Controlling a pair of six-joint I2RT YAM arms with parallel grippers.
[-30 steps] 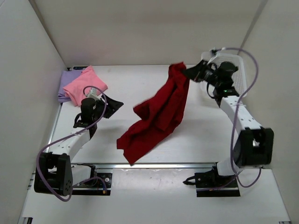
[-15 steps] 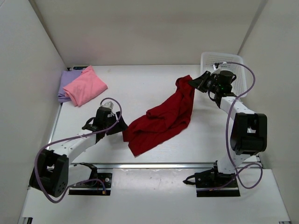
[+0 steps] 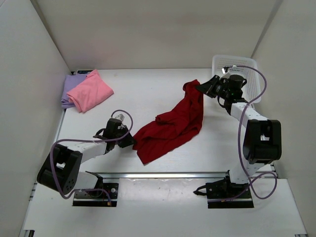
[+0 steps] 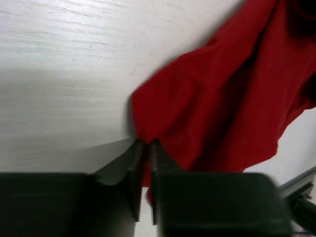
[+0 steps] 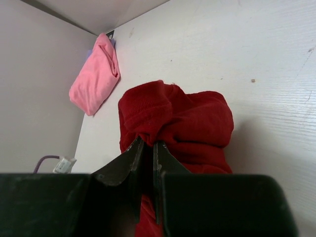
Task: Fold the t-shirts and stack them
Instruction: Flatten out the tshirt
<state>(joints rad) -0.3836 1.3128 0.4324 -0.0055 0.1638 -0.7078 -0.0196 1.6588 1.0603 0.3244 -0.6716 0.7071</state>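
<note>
Three shirts show from the top view. The pink shirt (image 3: 90, 91) lies partly over the lavender shirt (image 3: 69, 91) at ten o'clock on the surface (image 3: 148, 89). The dark red shirt (image 3: 170, 126) sprawls crumpled across the middle, running from one o'clock down to seven. The right hand (image 3: 200, 88) holds its far end beside the basket (image 3: 247, 66) (at two o'clock). The left hand (image 3: 132, 140) meets its near-left edge, low on the surface.

From the left wrist, the jaws stand narrow, nipping a corner of the red edge, with cloth showing between the fingertips (image 4: 138, 153).

From the right wrist, the jaws are clamped on a thick bunch of red fabric that droops on either side.

Judging by that droop, the shirt is light, limp and not fragile, and it will sag wherever it is unsupported. Corners or hems, taken well apart and drawn taut, look like the best holds, since a bunched pinch gives no flat edge to fold.
</note>
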